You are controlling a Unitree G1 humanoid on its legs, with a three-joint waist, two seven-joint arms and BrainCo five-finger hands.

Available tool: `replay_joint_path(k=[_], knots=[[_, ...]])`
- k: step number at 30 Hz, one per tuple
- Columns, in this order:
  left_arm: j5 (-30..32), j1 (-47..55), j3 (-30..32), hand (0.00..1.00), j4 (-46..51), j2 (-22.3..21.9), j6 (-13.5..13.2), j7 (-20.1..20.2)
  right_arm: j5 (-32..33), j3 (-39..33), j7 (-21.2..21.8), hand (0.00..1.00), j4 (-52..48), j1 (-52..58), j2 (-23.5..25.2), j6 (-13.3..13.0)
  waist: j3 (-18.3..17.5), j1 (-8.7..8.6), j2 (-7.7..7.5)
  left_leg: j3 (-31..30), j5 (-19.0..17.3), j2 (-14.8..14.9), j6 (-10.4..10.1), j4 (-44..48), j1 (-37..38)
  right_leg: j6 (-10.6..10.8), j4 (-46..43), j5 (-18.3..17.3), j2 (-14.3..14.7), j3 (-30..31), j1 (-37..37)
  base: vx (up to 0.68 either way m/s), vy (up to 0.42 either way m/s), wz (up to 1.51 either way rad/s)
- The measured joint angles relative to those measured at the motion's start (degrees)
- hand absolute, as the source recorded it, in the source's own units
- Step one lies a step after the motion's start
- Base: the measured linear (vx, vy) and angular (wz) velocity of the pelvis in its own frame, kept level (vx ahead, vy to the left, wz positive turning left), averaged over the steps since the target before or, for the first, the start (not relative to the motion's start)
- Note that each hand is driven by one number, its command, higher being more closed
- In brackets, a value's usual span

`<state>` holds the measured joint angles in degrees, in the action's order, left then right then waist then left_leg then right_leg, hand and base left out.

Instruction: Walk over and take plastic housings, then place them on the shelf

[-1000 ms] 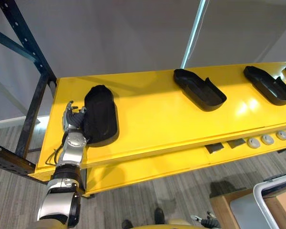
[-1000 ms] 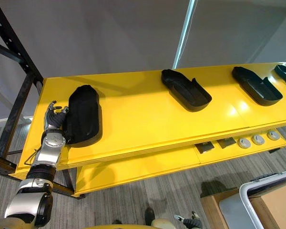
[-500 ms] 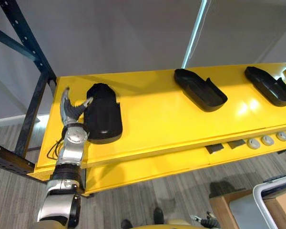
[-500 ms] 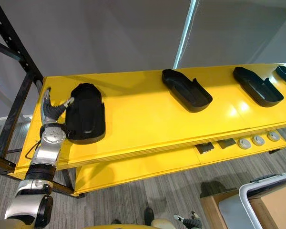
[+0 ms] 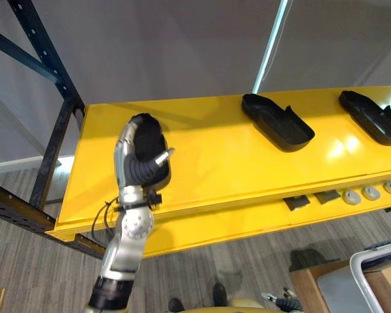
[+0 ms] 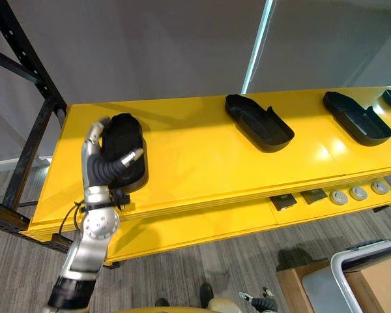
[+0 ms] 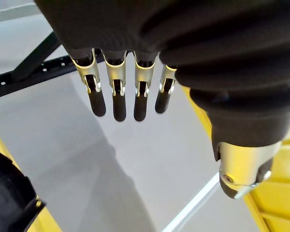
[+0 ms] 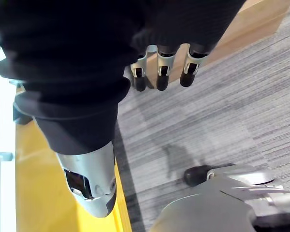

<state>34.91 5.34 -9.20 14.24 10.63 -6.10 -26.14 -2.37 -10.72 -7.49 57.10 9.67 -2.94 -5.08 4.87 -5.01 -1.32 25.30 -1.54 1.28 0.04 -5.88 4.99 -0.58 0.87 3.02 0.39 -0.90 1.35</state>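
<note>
Left hand (image 5: 142, 167) upright before the yellow shelf's (image 5: 215, 163) left end, fingers straight, thumb apart, empty, black housing (image 5: 151, 133) lying on the shelf behind it, second housing (image 5: 277, 122) and third housing (image 5: 371, 117) farther right, right hand (image 8: 159, 72) relaxed, empty, above the floor (image 8: 208, 121)

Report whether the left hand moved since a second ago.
Yes. The left hand has swung right, away from the yellow shelf's left end, and now overlaps the leftmost housing.

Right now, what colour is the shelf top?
Bright yellow; the shelf shows best in the left eye view.
</note>
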Motion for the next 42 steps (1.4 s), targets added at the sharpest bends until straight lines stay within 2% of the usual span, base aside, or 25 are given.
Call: replay_joint_path(k=[5,13,18,26,33,40,42], knots=[[0.84,2.70,-1.73,1.00,-5.39,0.22,-0.83,2.34,0.00,0.67,-0.07,0.00,-0.07,0.41,-0.33,0.06,-0.12,0.99,0.04,0.25,0.16,0.26,-0.20,0.00,0.28,0.89,-0.54,-0.63,0.22,0.25,0.00,-0.01,-0.043,-0.02],[1.83,2.70,-1.95,1.00,-15.57,0.25,-0.60,4.23,-0.05,2.31,-0.27,0.00,-0.06,0.33,-0.78,0.51,-0.49,0.90,-0.10,0.18,0.26,-0.14,-0.08,0.00,0.16,1.10,0.36,-0.80,-0.15,0.19,-0.09,0.00,-0.013,0.00],[2.29,1.88,-1.76,1.00,-18.16,0.64,-0.35,4.72,-0.16,2.37,-0.31,0.00,0.12,0.39,-0.54,0.70,-1.08,0.76,-0.57,0.13,0.35,-0.48,0.19,0.01,-0.06,1.11,1.12,-0.69,-0.49,0.04,-0.08,0.00,0.000,0.00],[2.44,-2.24,-0.93,1.00,-22.20,1.35,1.32,4.63,-0.50,2.37,-0.27,0.00,0.36,-0.10,-0.53,1.22,-2.00,-0.51,-0.40,0.28,0.32,-0.44,0.23,0.01,-0.47,0.98,2.40,-0.13,-0.38,0.07,-0.17,0.00,-0.015,-0.01],[3.06,-6.39,0.98,1.00,-26.08,1.29,3.08,4.46,-0.59,2.33,-0.22,0.00,0.34,-0.44,-0.64,1.55,-1.86,-0.70,-0.12,1.46,0.31,-0.36,0.21,0.00,-0.54,0.77,3.35,0.66,-0.20,1.06,-0.02,-0.03,-0.034,-0.10],[3.05,-8.96,3.01,1.00,-29.17,1.28,3.67,3.54,-0.63,2.34,-0.19,0.00,0.33,-0.54,-0.62,1.56,-1.86,-1.25,-0.14,1.53,0.09,-0.39,-0.08,-0.01,-0.72,0.78,3.41,0.66,-0.23,1.16,0.15,0.00,0.000,0.00],[3.04,-9.38,4.27,1.00,-29.56,1.34,4.03,3.46,-0.70,2.34,-0.18,0.00,0.33,-0.81,-0.60,1.57,-1.86,-2.06,-0.15,1.55,0.07,-0.39,-0.06,0.00,-0.88,0.78,3.43,0.66,-0.22,1.18,0.29,0.00,-0.016,-0.02]])
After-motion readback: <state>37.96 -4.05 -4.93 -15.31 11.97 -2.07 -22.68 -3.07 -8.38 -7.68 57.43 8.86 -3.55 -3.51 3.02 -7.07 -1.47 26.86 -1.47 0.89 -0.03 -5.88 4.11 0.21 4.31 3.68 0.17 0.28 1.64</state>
